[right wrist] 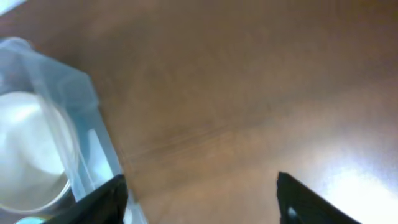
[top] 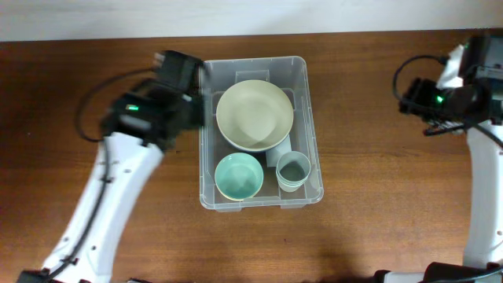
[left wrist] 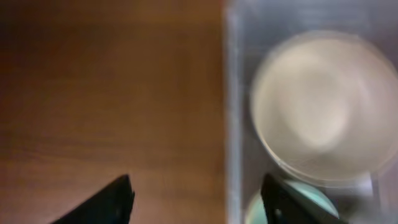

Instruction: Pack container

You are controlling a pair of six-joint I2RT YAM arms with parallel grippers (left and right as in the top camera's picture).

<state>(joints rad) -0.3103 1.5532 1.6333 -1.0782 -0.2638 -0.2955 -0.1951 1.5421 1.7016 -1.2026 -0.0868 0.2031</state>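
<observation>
The clear rectangular container (top: 308,102) sits at the table's middle. It holds a large cream bowl (top: 255,115), a small teal bowl (top: 238,175) and a pale blue-grey cup (top: 293,170). My left gripper (left wrist: 196,199) is open and empty, above the container's left wall (left wrist: 232,124), with the cream bowl (left wrist: 320,102) to its right. My right gripper (right wrist: 199,199) is open and empty over bare table, right of the container (right wrist: 93,124). The right arm (top: 452,94) is well apart from the container.
The wooden table (top: 377,228) runs to a white strip along the far edge (top: 236,16). Black cables loop beside both arms.
</observation>
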